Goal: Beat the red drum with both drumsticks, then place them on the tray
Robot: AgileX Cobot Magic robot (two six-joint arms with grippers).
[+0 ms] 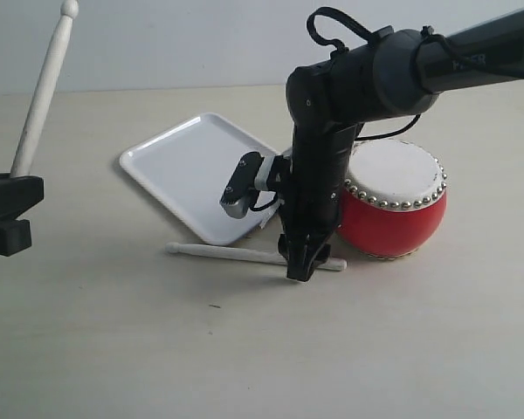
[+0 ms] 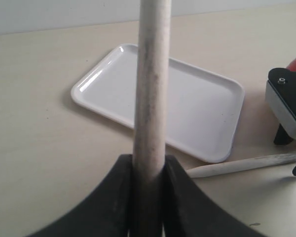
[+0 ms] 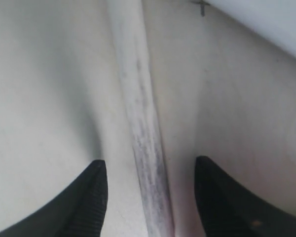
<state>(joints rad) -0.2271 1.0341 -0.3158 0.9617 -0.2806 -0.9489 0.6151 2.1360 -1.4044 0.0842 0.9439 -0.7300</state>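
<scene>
My left gripper (image 1: 9,202) at the far left is shut on one pale drumstick (image 1: 42,92), which points up and slightly right; in the left wrist view that drumstick (image 2: 151,89) rises from between the left gripper (image 2: 149,168). The second drumstick (image 1: 231,254) lies flat on the table in front of the white tray (image 1: 192,157). My right gripper (image 1: 302,262) reaches down over its right part, open, with the drumstick (image 3: 140,123) lying between the two fingers of the right gripper (image 3: 150,173), untouched. The red drum (image 1: 393,205) stands just right of that arm.
The pale table (image 1: 244,349) stretches to the front edge. The right arm's wrist camera (image 1: 240,188) hangs over the tray's near corner. The tray (image 2: 187,106) holds nothing.
</scene>
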